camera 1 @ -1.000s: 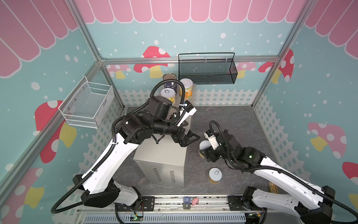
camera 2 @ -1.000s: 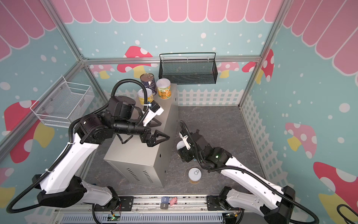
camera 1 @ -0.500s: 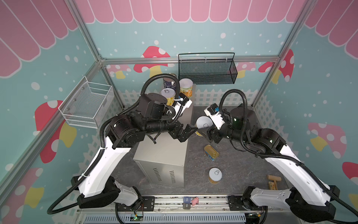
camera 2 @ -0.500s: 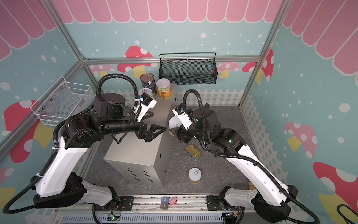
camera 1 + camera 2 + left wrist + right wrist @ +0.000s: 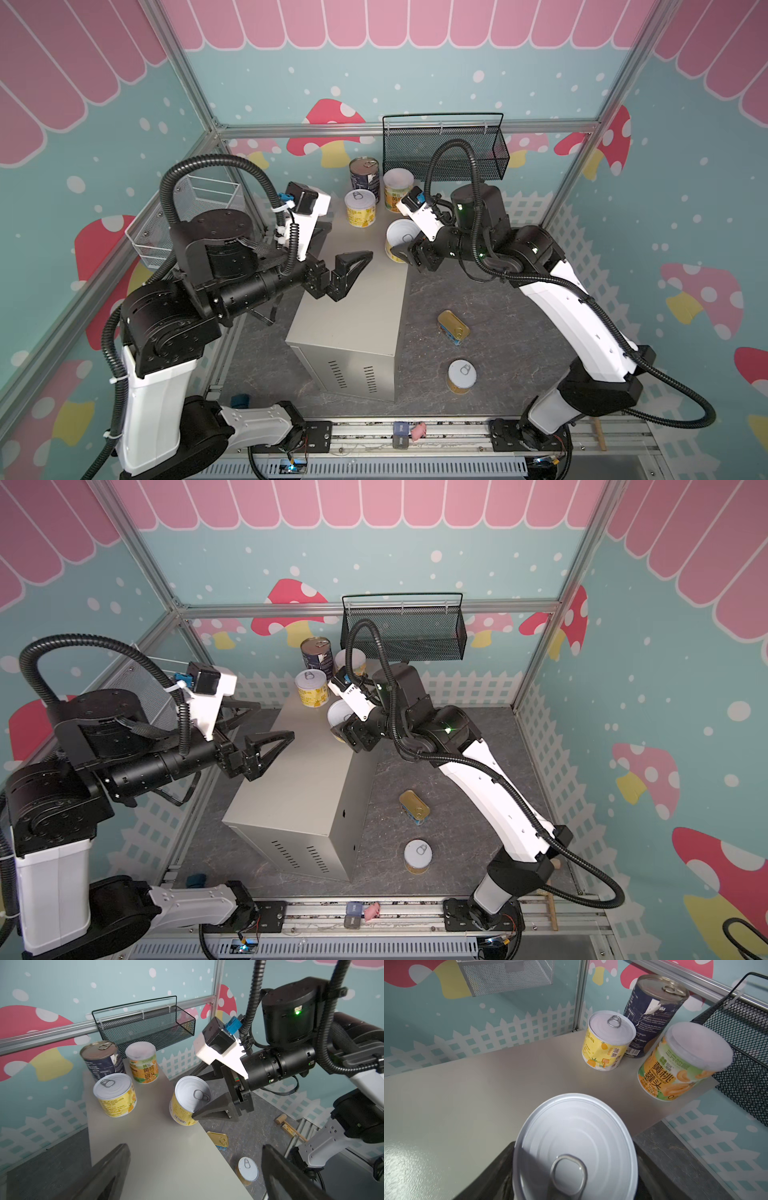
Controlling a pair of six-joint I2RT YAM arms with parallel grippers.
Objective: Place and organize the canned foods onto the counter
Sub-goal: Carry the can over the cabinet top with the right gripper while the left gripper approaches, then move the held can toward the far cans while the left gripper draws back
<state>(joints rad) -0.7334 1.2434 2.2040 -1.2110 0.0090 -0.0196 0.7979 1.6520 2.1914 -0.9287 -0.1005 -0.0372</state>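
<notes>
right gripper point(image 5: 194, 1096) — clamped on a tilted yellow can point(image 5: 182, 1109) at the counter's point(image 5: 353, 316) right edge | left gripper point(image 5: 350, 239) — jaws wide apart, empty, over the counter | counter's far end: navy can point(image 5: 364, 174), white-lidded can point(image 5: 398, 189), short can point(image 5: 360, 208), all upright | floor point(image 5: 498, 332): flat tin point(image 5: 453, 327), pull-tab can point(image 5: 461, 376)

**Tins, six in all:** three short round yellow-label pull-tab cans point(image 5: 360, 208); one white-lidded yellow can point(image 5: 397, 193); one taller navy can with a steel pull-tab top point(image 5: 364, 174); one flat gold-topped rectangular tin point(image 5: 454, 327).

**Counter:** one long beige-grey metal counter point(image 5: 353, 324) with vent slots.

**Baskets, two:** one black mesh wall basket point(image 5: 444, 153); one white wire basket point(image 5: 208, 199).

**Robot arms, two, white and black:** each has one black pincer, the left pincer point(image 5: 349, 240) and the right pincer point(image 5: 400, 250).

**Mallet:** one small wooden mallet point(image 5: 281, 1120), seen in the left wrist view.
</notes>
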